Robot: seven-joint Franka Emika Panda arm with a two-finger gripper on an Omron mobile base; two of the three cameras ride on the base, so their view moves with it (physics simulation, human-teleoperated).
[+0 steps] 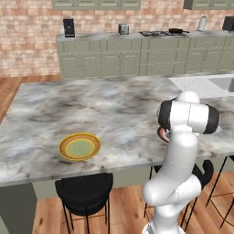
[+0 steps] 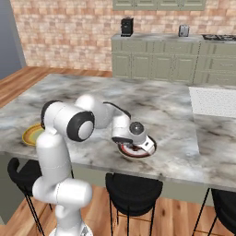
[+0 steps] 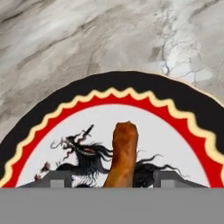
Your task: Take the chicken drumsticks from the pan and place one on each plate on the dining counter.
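The gripper (image 3: pixel 113 178) hangs low over the red-rimmed plate (image 3: pixel 65 111) on the counter (image 1: pixel 114 109), near its front edge; a drumstick (image 3: pixel 122 151) runs up between the fingers (image 3: pixel 59 178) — not pinched, as they stand open with gaps on both sides of it; let go, it already lies on the plate; the yellow plate (image 1: pixel 80 146) sits well apart — bare, likely awaiting the other piece.

Arm over the dining counter, yellow plate to its left

The dining counter (image 1: pixel 114 109) spans the view; the yellow plate (image 1: pixel 79 146) sits near its near edge, left. The white arm (image 1: pixel 183 155) rises at right, hiding most of a red-rimmed plate (image 1: pixel 161 134). Black stools (image 1: pixel 84 192) stand below. A pan (image 1: pixel 176 31) rests on the far hob.
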